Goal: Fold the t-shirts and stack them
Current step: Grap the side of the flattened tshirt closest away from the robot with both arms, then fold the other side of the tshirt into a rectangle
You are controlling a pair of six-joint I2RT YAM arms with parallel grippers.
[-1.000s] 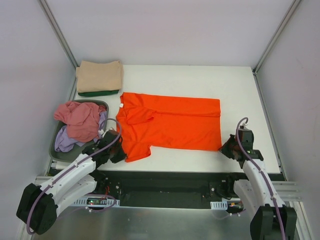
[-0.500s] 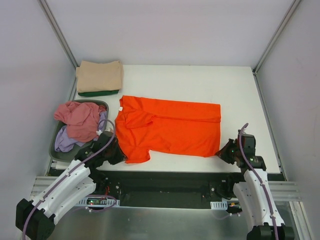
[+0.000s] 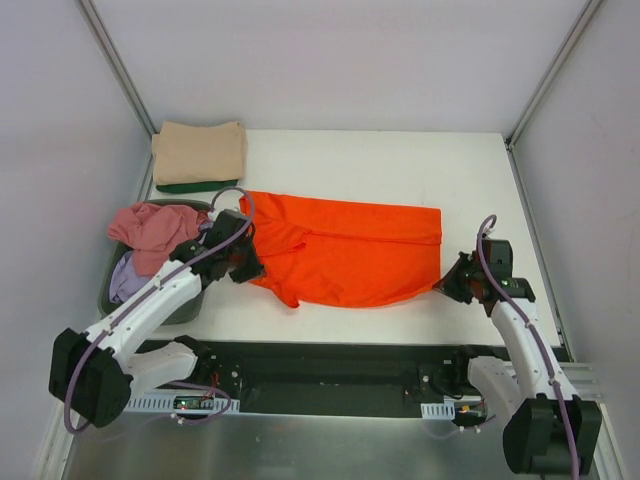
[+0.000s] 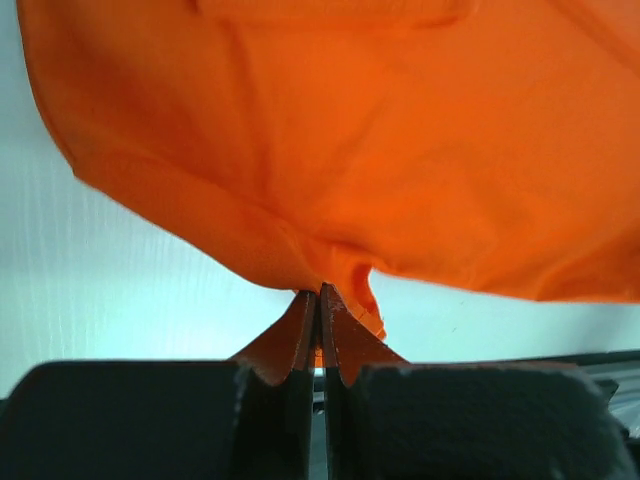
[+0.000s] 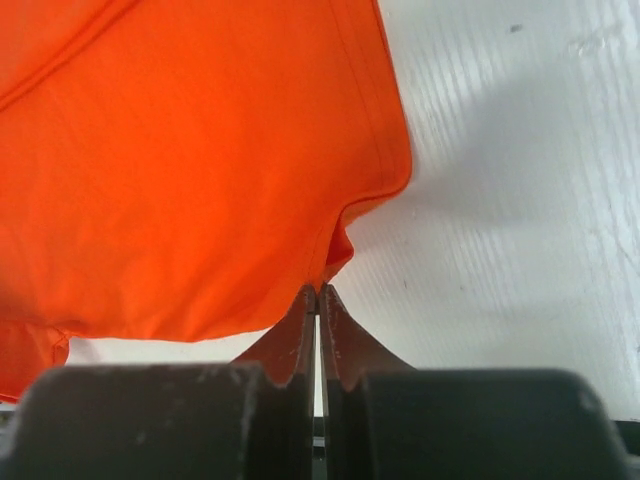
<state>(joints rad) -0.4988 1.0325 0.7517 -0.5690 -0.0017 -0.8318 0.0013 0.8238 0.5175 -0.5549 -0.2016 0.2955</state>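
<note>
A bright orange t-shirt lies spread across the middle of the white table. My left gripper is shut on its near left edge and holds that edge lifted; the pinched cloth shows in the left wrist view. My right gripper is shut on the shirt's near right corner. A folded tan t-shirt lies on a folded dark green t-shirt at the back left. A pink t-shirt and a lilac t-shirt lie crumpled in the basket.
A dark grey plastic basket stands at the table's left edge, close beside my left arm. Metal frame posts rise at the back corners. White walls close in the sides and back.
Both grippers have lifted the shirt's near edge and carried it away from me. The left gripper moved furthest, up beside the basket. The near sleeve still points toward me.
</note>
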